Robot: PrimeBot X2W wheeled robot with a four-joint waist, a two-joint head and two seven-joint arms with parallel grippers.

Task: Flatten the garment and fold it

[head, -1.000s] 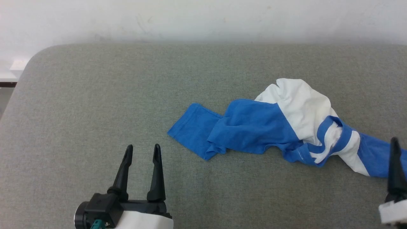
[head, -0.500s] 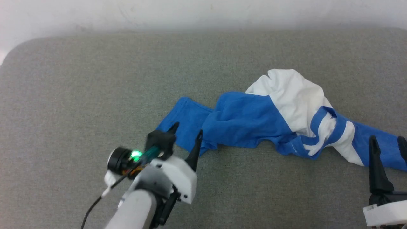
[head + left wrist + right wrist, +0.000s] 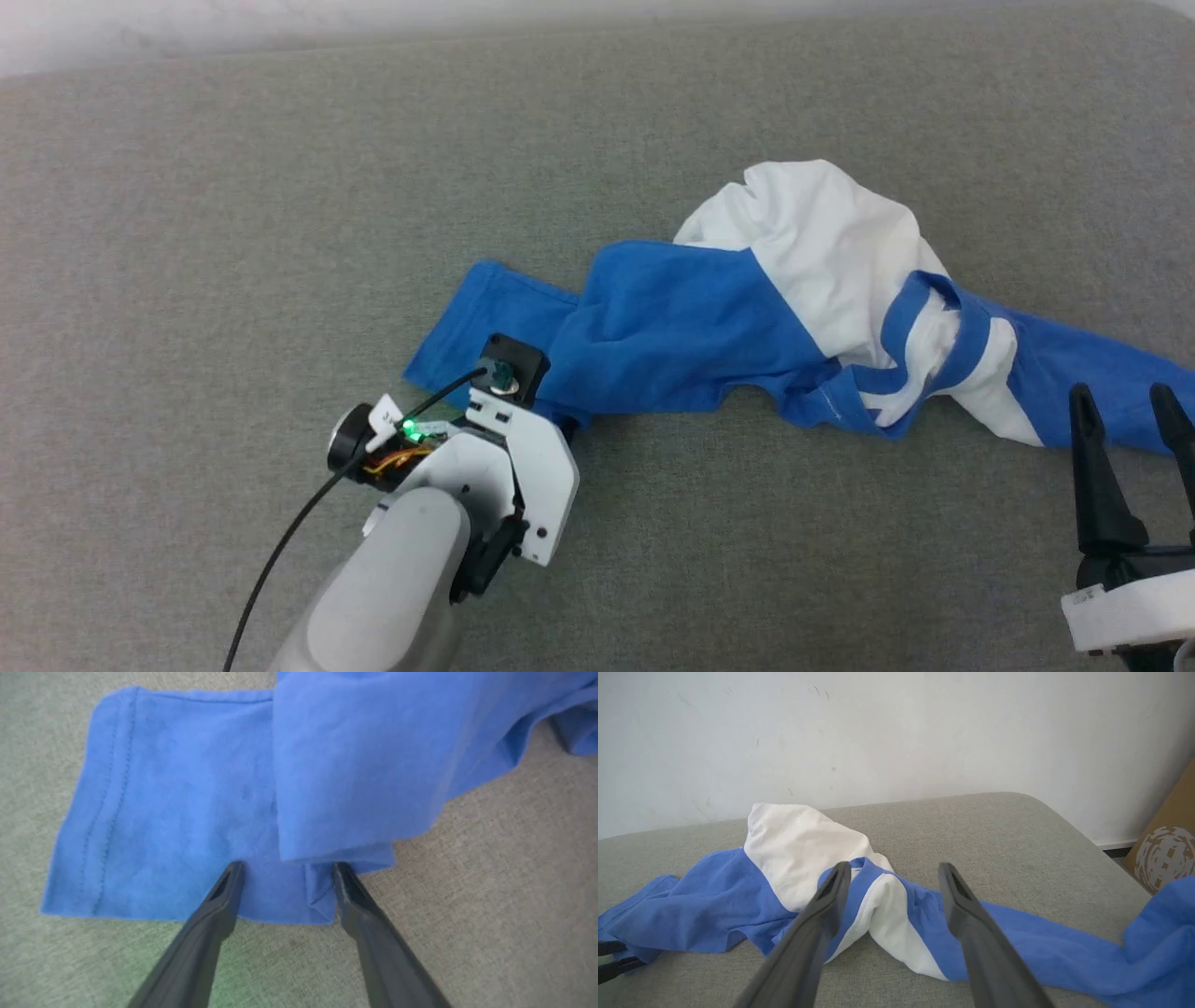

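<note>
The garment (image 3: 709,336) lies crumpled on the right half of a grey padded surface (image 3: 233,187), so flattening is judged barely begun. The left gripper (image 3: 286,868) is spread over the sleeve (image 3: 163,812) edge, nothing pinched. The right gripper (image 3: 1118,392) is parted too, near the cloth. Next, closing on the sleeve is called for. A white wall (image 3: 878,728) and a cardboard box (image 3: 1164,854) are seen behind.

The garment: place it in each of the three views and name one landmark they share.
Head view: garment sprawls from centre to the right edge.
Left wrist view: garment, all blue here, covers the upper half.
Right wrist view: it stretches across the lower half.
Shared landmark: the grey padded surface beneath it.
</note>
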